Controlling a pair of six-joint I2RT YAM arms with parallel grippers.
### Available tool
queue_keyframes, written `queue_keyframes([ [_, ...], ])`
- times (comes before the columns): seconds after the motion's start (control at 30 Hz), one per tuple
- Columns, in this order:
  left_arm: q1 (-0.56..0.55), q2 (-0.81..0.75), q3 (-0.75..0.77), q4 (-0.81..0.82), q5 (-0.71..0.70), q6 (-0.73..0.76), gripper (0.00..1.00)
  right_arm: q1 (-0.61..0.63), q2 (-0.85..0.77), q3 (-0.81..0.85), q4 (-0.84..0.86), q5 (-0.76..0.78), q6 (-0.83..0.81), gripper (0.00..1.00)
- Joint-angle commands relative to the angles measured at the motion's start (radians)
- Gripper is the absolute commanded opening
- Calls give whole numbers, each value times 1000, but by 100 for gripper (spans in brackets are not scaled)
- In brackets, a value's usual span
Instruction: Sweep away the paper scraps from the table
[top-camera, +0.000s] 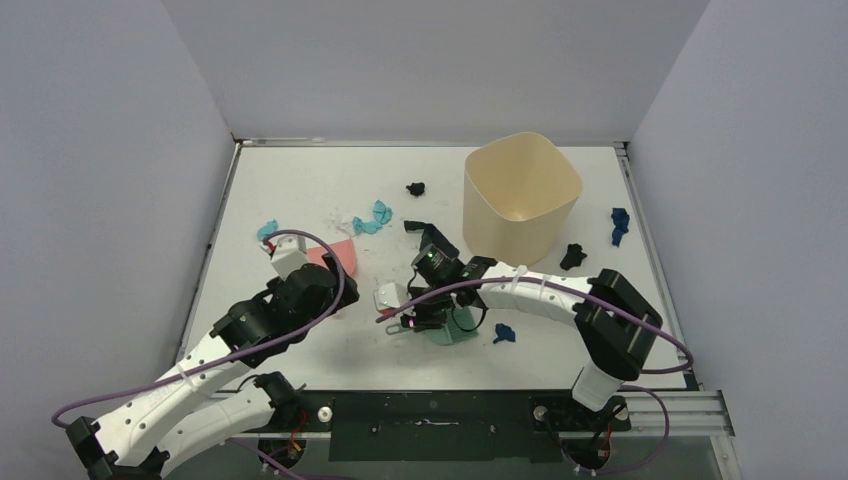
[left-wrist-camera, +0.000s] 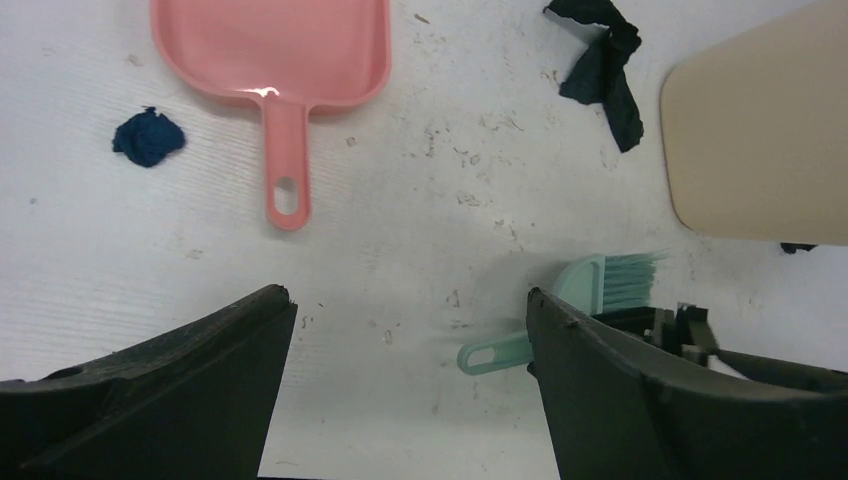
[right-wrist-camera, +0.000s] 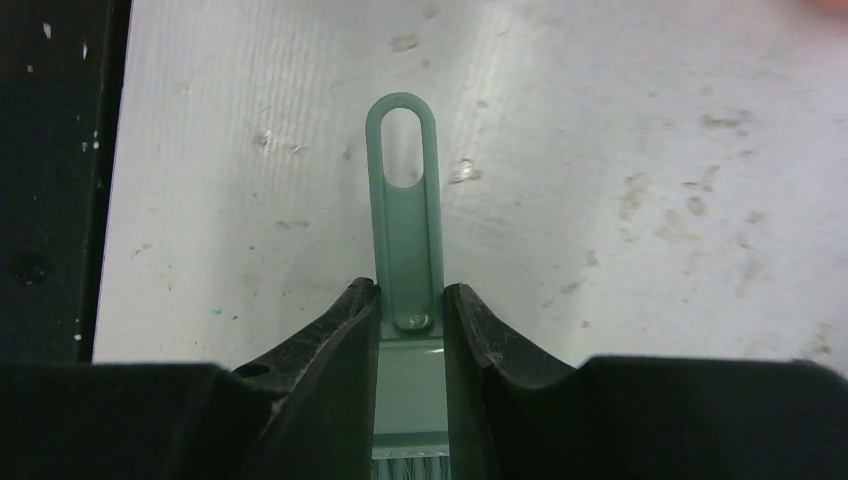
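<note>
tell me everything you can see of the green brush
The brush is pale green plastic: a flat handle ending in an oval hanging loop, a wider head, lighter teal bristles. It sits near the front edge of the table; whether it rests there or is just lifted is unclear. The right tool is shut on the handle next to the head.

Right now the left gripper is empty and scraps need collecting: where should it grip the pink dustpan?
Take the pink dustpan by its narrow handle, coming down with the open left gripper, a finger on each long side. It lies flat, handle toward the gripper; the pan looks too broad.
</note>
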Motion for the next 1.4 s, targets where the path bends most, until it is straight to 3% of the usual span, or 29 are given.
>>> queue_keyframes([
  [0.0,9,10,-21,172,125,67,85,-38,-110,-15,159,-45,148,5],
  [0.37,11,6,-160,503,317,27,71,-198,-163,-99,387,-243,431,5],
  [0.6,12,129,-144,548,371,31,61,-228,-177,-132,381,-401,414,5],
  [0.73,14,177,-135,591,410,30,49,-227,-189,-127,372,-404,396,5],
  [0.97,34,243,-116,643,517,-2,36,-226,-191,-139,372,-385,370,5],
  [1.37,70,264,-138,692,617,-24,29,-226,-199,-134,348,-383,330,6],
])
